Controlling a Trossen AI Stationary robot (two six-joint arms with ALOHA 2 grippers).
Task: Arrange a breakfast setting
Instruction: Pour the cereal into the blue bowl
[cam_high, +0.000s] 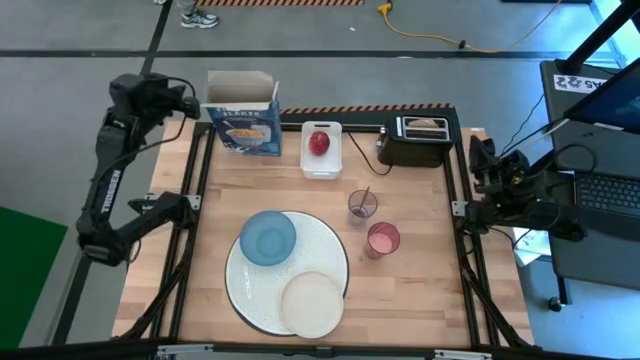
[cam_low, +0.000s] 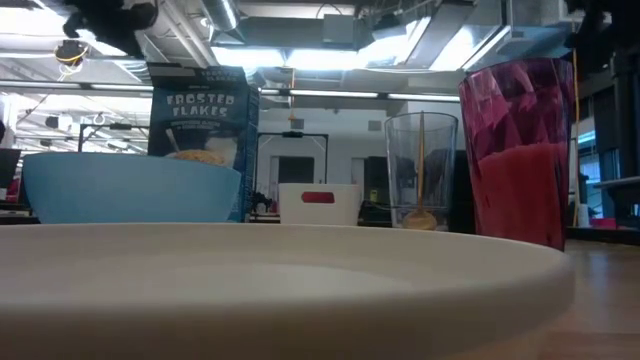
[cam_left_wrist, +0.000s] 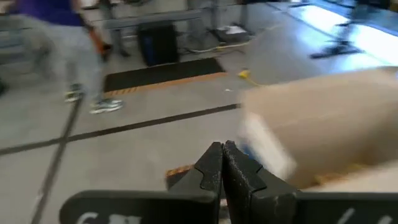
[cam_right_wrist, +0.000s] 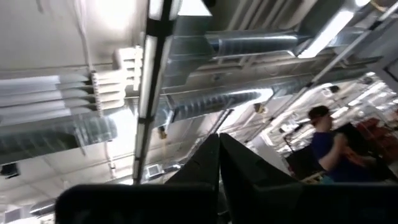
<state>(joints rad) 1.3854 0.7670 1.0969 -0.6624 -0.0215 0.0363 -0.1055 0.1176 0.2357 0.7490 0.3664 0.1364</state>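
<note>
Left gripper (cam_left_wrist: 222, 163): fingers pressed together, holding nothing, raised beside the cereal box (cam_high: 241, 117) at the far left of the surface (cam_high: 420, 300). Right gripper (cam_right_wrist: 219, 155): fingers closed and empty, moving at the right edge, aimed at the ceiling.

Big white plate (cam_high: 325, 250) carries the blue bowl (cam_high: 268, 238) and cream plate (cam_high: 312, 304). Apple (cam_high: 318, 143) lies in the white tray (cam_high: 322, 168). Spoon (cam_high: 363, 199) stands in the clear cup (cam_high: 361, 207); red cup (cam_high: 383, 240) is near it. Toaster (cam_high: 418, 142) contents are hard to make out.
</note>
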